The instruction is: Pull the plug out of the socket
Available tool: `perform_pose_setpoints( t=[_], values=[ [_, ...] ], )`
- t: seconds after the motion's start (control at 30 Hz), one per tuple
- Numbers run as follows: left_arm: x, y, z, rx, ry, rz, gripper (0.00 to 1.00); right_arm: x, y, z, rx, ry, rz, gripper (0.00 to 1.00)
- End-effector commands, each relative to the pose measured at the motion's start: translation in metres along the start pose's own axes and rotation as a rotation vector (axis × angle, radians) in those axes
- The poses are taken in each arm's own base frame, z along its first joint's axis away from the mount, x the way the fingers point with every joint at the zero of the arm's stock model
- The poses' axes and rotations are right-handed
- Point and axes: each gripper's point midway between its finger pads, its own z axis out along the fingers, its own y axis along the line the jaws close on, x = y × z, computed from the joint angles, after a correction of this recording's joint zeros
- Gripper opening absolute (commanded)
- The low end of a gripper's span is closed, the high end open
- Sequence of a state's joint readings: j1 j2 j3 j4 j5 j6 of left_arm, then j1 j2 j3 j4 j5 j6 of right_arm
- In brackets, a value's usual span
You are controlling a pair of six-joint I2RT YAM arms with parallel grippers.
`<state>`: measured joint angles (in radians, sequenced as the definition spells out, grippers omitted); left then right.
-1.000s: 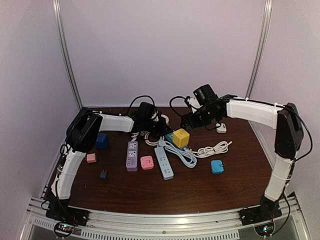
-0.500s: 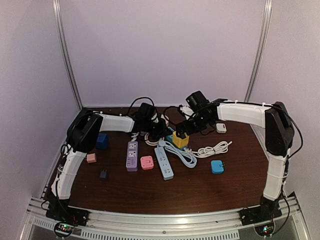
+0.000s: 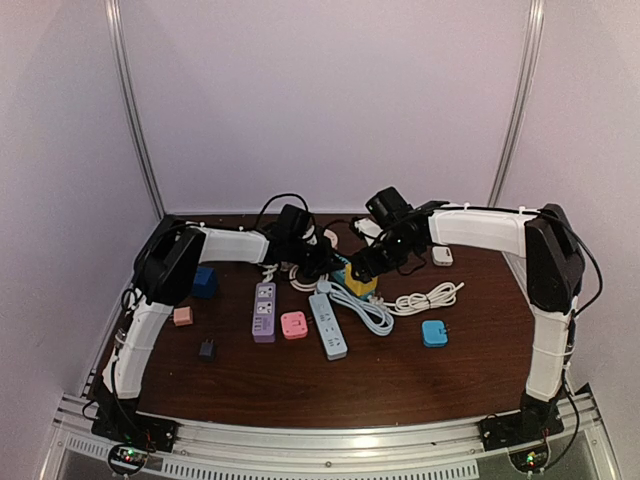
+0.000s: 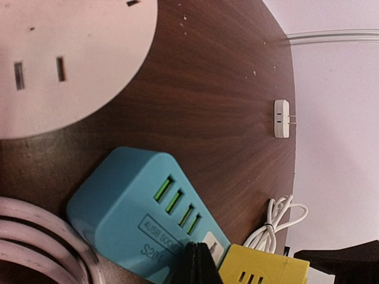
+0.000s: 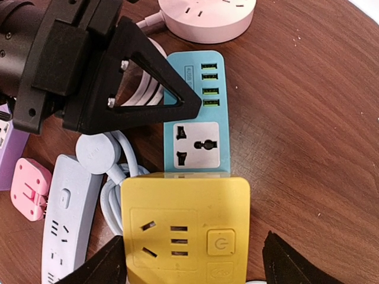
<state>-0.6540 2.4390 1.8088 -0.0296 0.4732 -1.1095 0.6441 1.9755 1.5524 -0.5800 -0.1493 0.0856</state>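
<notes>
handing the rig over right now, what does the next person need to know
Left hand: shut, tips resting on the teal rectangular power block, apparently bracing it.
Right hand: open, fingers either side of the yellow cube plug adapter, not gripping it yet.
Things: the yellow cube sits on top of one end of the teal block, next to its white socket face. It looks plugged in, but the joint itself is hidden.
Done: both hands are in position.
Left to do: probably close the right hand on the cube and pull it away while the left hand holds the block down.
</notes>
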Motion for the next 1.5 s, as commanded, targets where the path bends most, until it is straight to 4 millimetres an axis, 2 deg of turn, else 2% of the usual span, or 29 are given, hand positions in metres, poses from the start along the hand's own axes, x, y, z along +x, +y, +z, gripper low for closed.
perform_pose_setpoints(
  t=[0.0, 0.27, 0.43, 0.6, 0.8, 1.23, 1.47],
  values=[
    [0.008, 0.023, 0.003, -0.084, 0.018, -0.023, 0.01, -0.002, 0.005, 0.002, 0.002, 0.005, -0.008, 0.77],
    [0.01, 0.029, 0.003, -0.105, 0.022, -0.026, 0.01, 0.003, 0.008, 0.007, 0.006, 0.024, -0.016, 0.7],
    [0.012, 0.037, 0.002, -0.138, 0.022, -0.036, 0.01, -0.001, 0.007, 0.005, 0.016, 0.017, -0.011, 0.58],
    [0.015, 0.044, 0.002, -0.171, 0.024, -0.037, 0.0, -0.009, 0.007, -0.001, 0.02, -0.015, -0.004, 0.45],
    [0.024, 0.057, 0.002, -0.224, 0.032, -0.047, 0.0, -0.025, 0.007, -0.012, 0.026, -0.085, 0.005, 0.37],
    [0.038, 0.077, 0.004, -0.322, 0.041, -0.037, 0.0, -0.054, 0.017, -0.049, 0.014, -0.246, -0.026, 0.34],
    [0.042, 0.08, 0.004, -0.336, 0.052, -0.032, 0.0, -0.059, 0.018, -0.054, 0.012, -0.253, -0.019, 0.34]
  ],
)
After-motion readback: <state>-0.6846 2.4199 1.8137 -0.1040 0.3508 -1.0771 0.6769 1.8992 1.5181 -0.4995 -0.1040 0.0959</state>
